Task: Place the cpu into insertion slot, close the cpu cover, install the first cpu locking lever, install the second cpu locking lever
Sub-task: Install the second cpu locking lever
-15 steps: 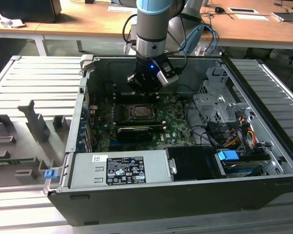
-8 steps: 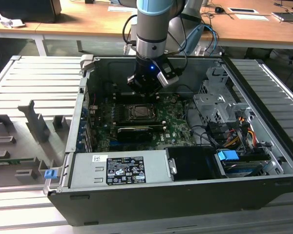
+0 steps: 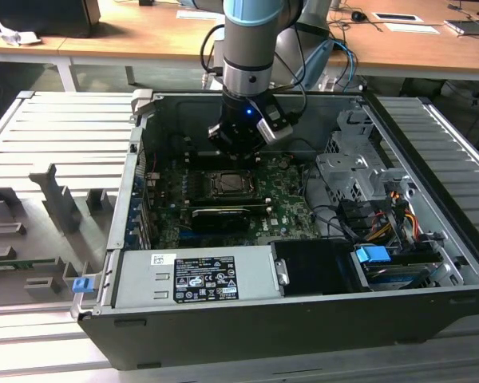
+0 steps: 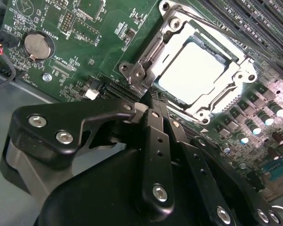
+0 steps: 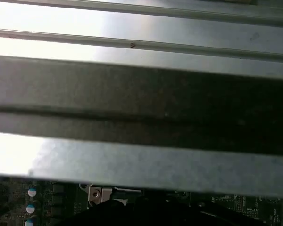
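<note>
Gripper (image 4: 151, 101) fingers pressed together, empty, tips just beside the socket corner, cpu (image 4: 192, 74) seated in the insertion slot (image 3: 230, 183), cpu cover (image 4: 217, 101) closed flat over it, green board (image 4: 85, 52) around.

cpu (image 4: 191, 70) sits flat in the insertion slot (image 3: 227, 183), pale silver top showing through the closed cpu cover (image 4: 217, 101)

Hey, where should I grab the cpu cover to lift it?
Probably the small tab at its corner, from above: the cpu cover lies flat over the cpu, so only that tab sticks out for pinching.
</note>
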You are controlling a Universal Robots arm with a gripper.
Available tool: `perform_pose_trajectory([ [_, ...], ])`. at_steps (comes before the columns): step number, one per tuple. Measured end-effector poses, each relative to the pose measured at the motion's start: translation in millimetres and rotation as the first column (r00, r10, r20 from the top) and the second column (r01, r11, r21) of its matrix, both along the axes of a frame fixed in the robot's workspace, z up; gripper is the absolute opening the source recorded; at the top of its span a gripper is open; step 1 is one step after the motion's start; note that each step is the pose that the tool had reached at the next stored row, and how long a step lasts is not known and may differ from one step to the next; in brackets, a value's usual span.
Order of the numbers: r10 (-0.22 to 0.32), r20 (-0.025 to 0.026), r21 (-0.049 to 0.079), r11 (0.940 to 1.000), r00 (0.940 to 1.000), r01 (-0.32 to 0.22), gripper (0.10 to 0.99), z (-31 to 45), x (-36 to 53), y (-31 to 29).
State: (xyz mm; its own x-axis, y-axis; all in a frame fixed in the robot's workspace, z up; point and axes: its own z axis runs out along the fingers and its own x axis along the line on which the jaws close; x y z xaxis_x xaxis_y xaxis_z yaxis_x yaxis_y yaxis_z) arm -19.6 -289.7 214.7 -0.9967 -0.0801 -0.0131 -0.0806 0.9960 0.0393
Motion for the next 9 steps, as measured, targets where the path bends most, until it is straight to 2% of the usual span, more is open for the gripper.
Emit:
perform_pose_trajectory([
  [3,0.0,0.0,0.0,1.0,1.0,0.0,0.106,0.0,0.0,-5.8],
  [9,0.0,-0.0002,0.0,1.0,1.0,0.0,0.106,0.2,0.0,-9.5],
])
